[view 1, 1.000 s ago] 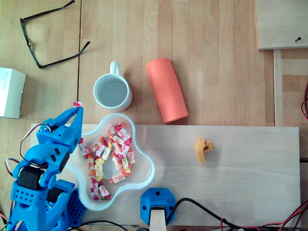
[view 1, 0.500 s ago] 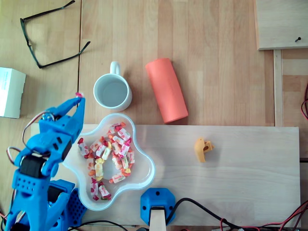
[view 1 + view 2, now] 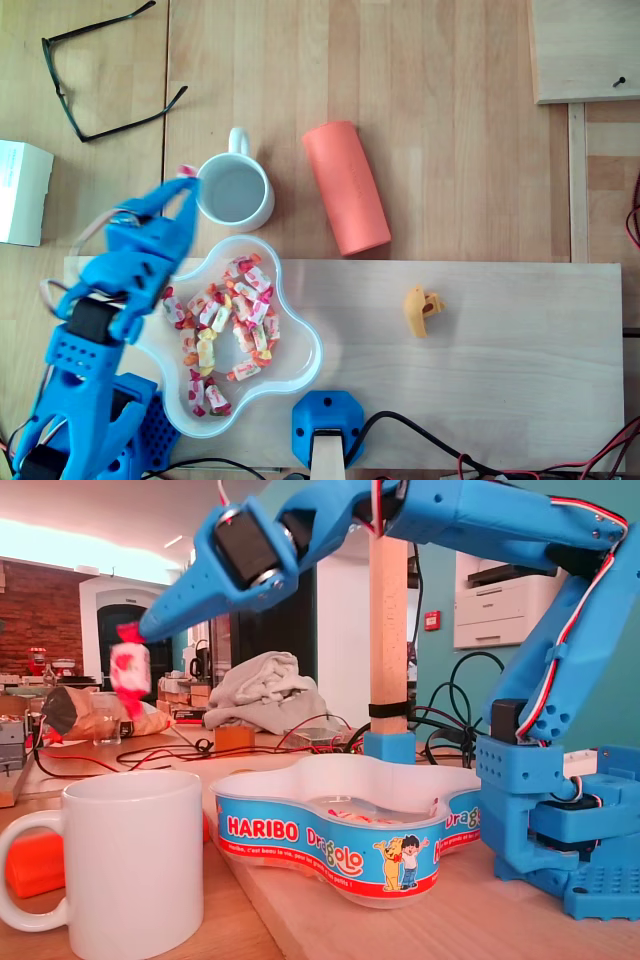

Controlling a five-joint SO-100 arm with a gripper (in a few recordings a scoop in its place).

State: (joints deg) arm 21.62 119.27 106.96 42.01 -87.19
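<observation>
My blue gripper (image 3: 186, 180) is shut on a wrapped pink and white candy (image 3: 186, 171), held in the air at the left rim of the white mug (image 3: 234, 191). In the fixed view the candy (image 3: 130, 667) hangs from the fingertips (image 3: 150, 630) well above the mug (image 3: 130, 860). In front of the gripper lies the flower-shaped Haribo tub (image 3: 300, 345) with several wrapped candies (image 3: 225, 320) inside; the tub (image 3: 340, 840) stands beside the mug on the pale board.
An orange cylinder (image 3: 346, 187) lies right of the mug. A small yellow piece (image 3: 421, 310) sits on the board. Black glasses (image 3: 100, 70) and a white box (image 3: 22, 192) are at the left. A blue post base (image 3: 325, 428) stands at the front edge.
The gripper, still shut on the candy, has swung up and right from beside the tub's left rim to the mug's left rim.
</observation>
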